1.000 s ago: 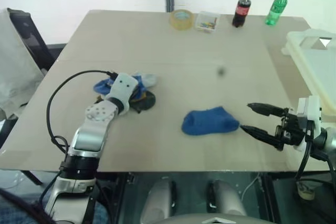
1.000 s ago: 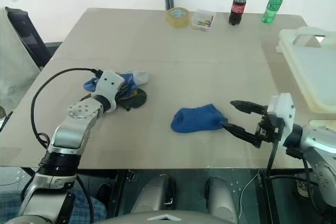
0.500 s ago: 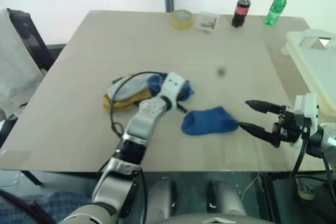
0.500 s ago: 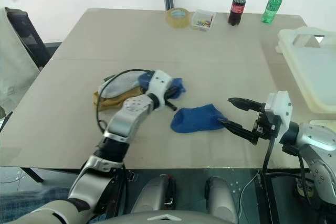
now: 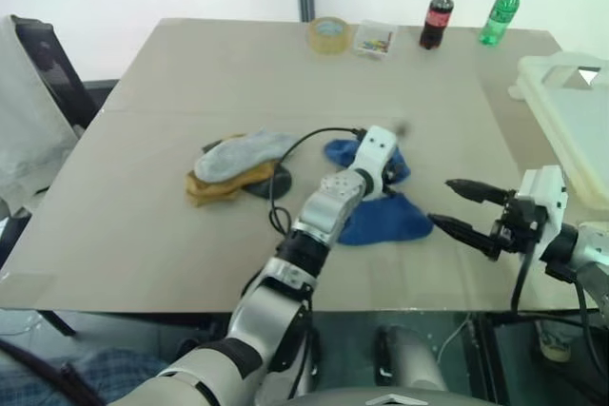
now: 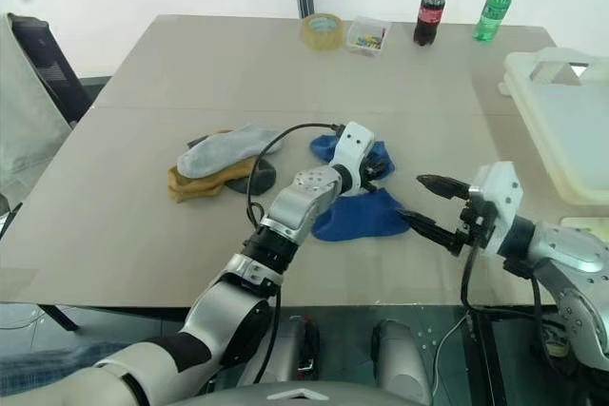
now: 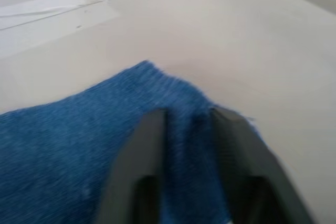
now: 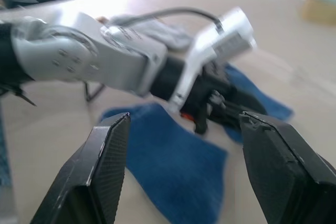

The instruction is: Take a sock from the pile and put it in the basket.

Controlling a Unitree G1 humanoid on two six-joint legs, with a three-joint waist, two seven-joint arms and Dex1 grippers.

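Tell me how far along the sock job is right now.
Done: a farther royal blue sock and a nearer blue sock lie mid-table, apart from the grey and mustard sock pile. In hand: nothing gripped; the left gripper is open at the farther sock, the right gripper open beside the nearer. Left: getting a sock into the cream plastic basket.

Blue sock (image 7: 79, 145): knitted cloth, fine ribbed weave, matt, slightly fuzzy at its edge; grey sock (image 5: 243, 152) on the pile (image 5: 233, 170) – soft matt cloth too. Table (image 5: 238, 73): smooth beige top with a faint sheen. Basket (image 5: 571, 111) – pale, smooth plastic; cola bottle (image 5: 438, 14) and green bottle (image 5: 501, 11), glossy plastic.
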